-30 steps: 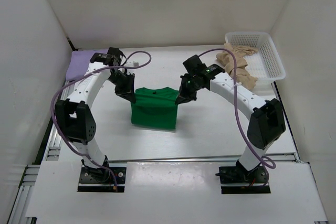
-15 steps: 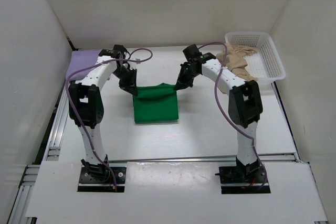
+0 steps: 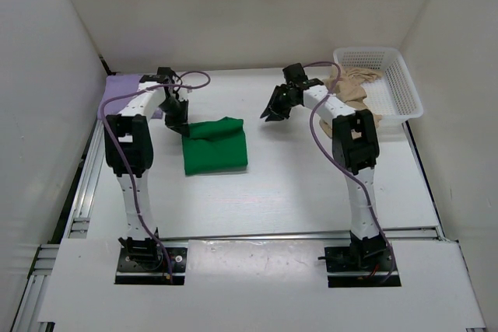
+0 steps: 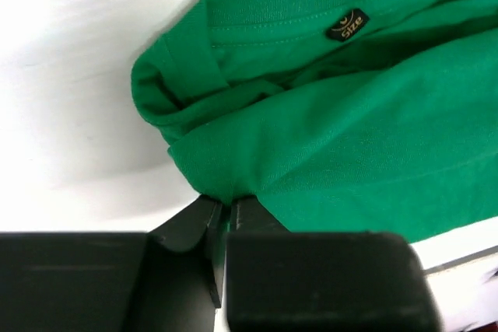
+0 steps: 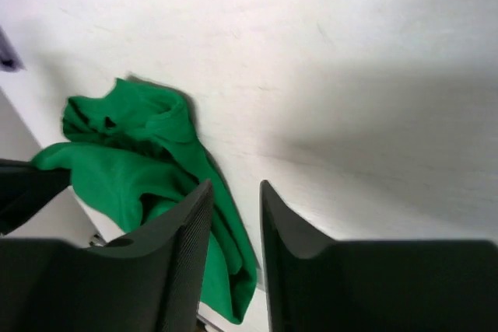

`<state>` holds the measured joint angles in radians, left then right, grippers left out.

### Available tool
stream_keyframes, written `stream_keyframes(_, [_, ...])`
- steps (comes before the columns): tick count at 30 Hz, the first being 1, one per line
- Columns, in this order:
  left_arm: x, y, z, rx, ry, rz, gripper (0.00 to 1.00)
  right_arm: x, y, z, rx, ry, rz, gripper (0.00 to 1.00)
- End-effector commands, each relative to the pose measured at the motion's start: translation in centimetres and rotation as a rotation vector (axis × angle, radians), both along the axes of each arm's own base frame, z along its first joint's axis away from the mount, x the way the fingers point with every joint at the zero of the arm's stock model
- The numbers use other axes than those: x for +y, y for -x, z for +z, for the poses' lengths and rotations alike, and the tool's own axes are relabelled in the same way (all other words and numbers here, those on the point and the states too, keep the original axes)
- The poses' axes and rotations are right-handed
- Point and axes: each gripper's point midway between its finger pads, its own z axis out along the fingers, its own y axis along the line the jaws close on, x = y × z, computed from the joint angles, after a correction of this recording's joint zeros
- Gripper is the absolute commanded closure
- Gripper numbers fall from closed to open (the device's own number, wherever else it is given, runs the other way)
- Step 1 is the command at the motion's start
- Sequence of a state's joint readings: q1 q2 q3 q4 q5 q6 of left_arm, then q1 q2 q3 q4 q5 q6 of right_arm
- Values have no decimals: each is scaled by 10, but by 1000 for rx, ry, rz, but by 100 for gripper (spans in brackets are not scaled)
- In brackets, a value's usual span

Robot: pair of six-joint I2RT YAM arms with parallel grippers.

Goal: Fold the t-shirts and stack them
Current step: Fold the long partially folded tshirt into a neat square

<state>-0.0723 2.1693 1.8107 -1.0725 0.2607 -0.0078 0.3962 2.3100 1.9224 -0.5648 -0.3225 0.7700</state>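
The green t-shirt (image 3: 216,146) lies folded on the table left of centre, its collar label facing up in the left wrist view (image 4: 350,130). My left gripper (image 3: 178,125) (image 4: 222,203) is shut on a pinch of cloth at the shirt's back left corner. My right gripper (image 3: 269,114) (image 5: 236,186) hangs open to the right of the shirt, nothing between its fingers, with the green t-shirt (image 5: 132,169) lying apart from it. The lavender t-shirt (image 3: 122,88) lies flat at the back left. The beige t-shirt (image 3: 352,92) spills over the basket's left rim.
A white mesh basket (image 3: 408,88) stands at the back right corner. White walls close in the table on the left, back and right. Purple cables loop off both arms.
Both arms carried the green t-shirt back and to the left and laid it down. The right gripper opened, let go of its corner and drew away toward the back.
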Motion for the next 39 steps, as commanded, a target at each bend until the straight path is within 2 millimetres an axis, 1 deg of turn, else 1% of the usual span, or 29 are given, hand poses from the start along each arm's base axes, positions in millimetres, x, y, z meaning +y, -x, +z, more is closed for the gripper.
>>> stream_keyframes(1, [9,-22,16,-94,-2,16,84,20,4,51,-178,-78,113,74])
stream_keyframes(2, [14,-26,20,-104,7,27,72,23,11,52,-191,-83,143,84])
stream_keyframes(3, [14,-32,21,-130,8,27,65,27,13,55,-242,-83,179,87])
stream_keyframes(4, [27,-38,35,-175,-1,55,65,39,25,62,-262,-102,224,90])
stream_keyframes(6, [40,-47,56,-263,-20,82,62,52,38,60,-264,-116,280,94])
stream_keyframes(7, [48,-58,71,-346,-38,101,58,62,47,56,-255,-125,317,94])
stream_keyframes(8, [56,-60,103,-439,-50,119,51,70,47,62,-269,-140,332,96])
stream_keyframes(9, [59,-59,111,-471,-63,126,41,71,48,60,-254,-146,340,97])
stream_keyframes(11, [52,-57,132,-529,-77,115,39,87,59,51,-206,-185,375,98])
stream_keyframes(12, [29,-46,132,-524,-65,67,41,89,57,50,-208,-186,376,98])
stream_keyframes(13, [16,-36,127,-499,-60,39,45,93,62,40,-176,-189,381,99])
stream_keyframes(14, [7,-26,118,-467,-65,15,55,95,60,39,-168,-193,371,99])
stream_keyframes(15, [-10,-4,95,-384,-52,-33,62,100,61,33,-160,-191,380,99])
stream_keyframes(17, [-32,17,78,-311,27,-88,75,103,58,27,-136,-196,360,99])
stream_keyframes(18, [-43,23,60,-257,47,-115,76,107,52,23,-130,-202,349,99])
stream_keyframes(20, [-44,27,38,-193,32,-121,78,113,45,21,-117,-214,327,99])
stream_keyframes(21, [-45,25,20,-149,26,-121,78,118,34,19,-133,-215,310,99])
stream_keyframes(22, [-44,14,20,-165,9,-116,78,120,29,18,-139,-218,294,99])
stream_keyframes(24, [-40,-8,11,-170,-12,-101,73,126,10,15,-142,-249,235,99])
stream_keyframes(25, [-38,-15,8,-175,-26,-97,69,129,7,14,-135,-264,215,99])
stream_keyframes(26, [-31,-24,6,-182,-36,-78,66,127,-8,21,-149,-291,152,99])
stream_keyframes(28, [-21,-45,4,-211,-58,-52,58,122,-17,6,-130,-288,82,99])
stream_keyframes(29, [-13,-51,3,-217,-79,-35,51,116,-28,5,-135,-290,18,99])
stream_keyframes(33, [-6,-64,5,-254,-97,-17,42,109,-33,-24,-82,-266,-38,99])
stream_keyframes(34, [-6,-64,5,-254,-97,-17,40,111,-34,-19,-78,-281,-36,99])
stream_keyframes(36, [-5,-64,5,-252,-81,-13,37,112,-32,-24,-67,-282,-30,99])
stream_keyframes(37, [-10,-64,14,-266,-50,-22,28,112,-32,-24,-67,-282,-30,99])
stream_keyframes(38, [-7,-66,27,-290,-31,-14,18,113,-34,-13,-96,-288,-17,98])
stream_keyframes(39, [-4,-69,34,-312,-13,-7,12,108,-38,-11,-111,-279,-11,96])
